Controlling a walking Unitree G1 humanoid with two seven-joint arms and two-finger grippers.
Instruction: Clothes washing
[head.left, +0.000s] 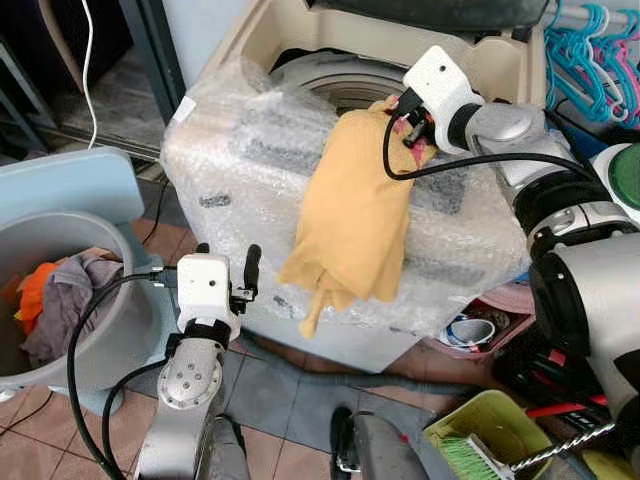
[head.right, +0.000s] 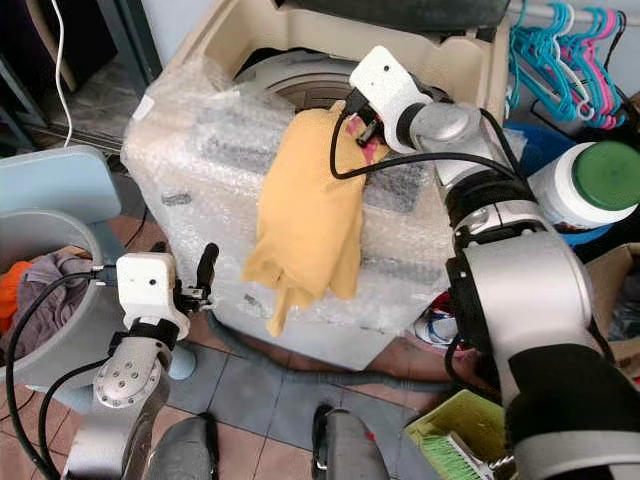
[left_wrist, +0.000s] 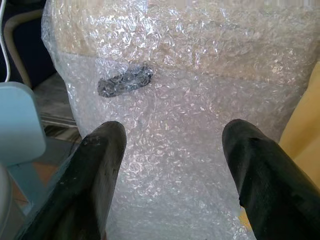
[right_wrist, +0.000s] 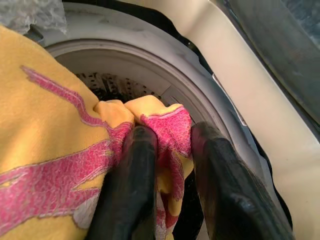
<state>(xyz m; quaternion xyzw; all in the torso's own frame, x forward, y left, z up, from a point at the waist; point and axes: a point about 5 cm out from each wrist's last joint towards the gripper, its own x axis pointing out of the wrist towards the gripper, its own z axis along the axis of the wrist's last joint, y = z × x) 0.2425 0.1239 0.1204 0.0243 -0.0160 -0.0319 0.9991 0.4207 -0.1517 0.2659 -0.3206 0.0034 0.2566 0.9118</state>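
Up at the rim of the cream top-loading washing machine (head.left: 300, 30), wrapped across its front in clear bubble wrap (head.left: 240, 170), the right pincer (right_wrist: 167, 165) has its two black fingers (right_wrist: 127, 190) clamped on a fold of the yellow cloth garment with a pink printed pattern (head.left: 355, 215). In the right wrist view the pinched bunch of yellow and pink fabric sits squeezed between the fingers, just over the grey ring of the drum opening (right_wrist: 150, 65), with the perforated drum wall dark below. Most of the garment is draped outside the machine, hanging down over the bubble-wrapped front panel, its lower end dangling in a narrow tail.

Down low, the left pincer (left_wrist: 172, 150) hovers in front of the machine's wrapped front, fingers (left_wrist: 100, 175) spread wide with nothing between them, the bubble wrap close ahead and a sliver of the yellow garment off to one side.

On the robot's left stands a grey plastic laundry bucket (head.left: 130, 330) with a pale blue lid (head.left: 70, 185) propped behind it, holding grey and orange clothes (head.left: 60, 295). On the right, blue and pink plastic hangers (head.left: 590, 45) hang from a rail, and a white jar with a green lid (head.right: 585, 185) sits near the right arm. A lime-green basket holding a brush (head.left: 480, 435) rests on the tiled floor (head.left: 270, 400).
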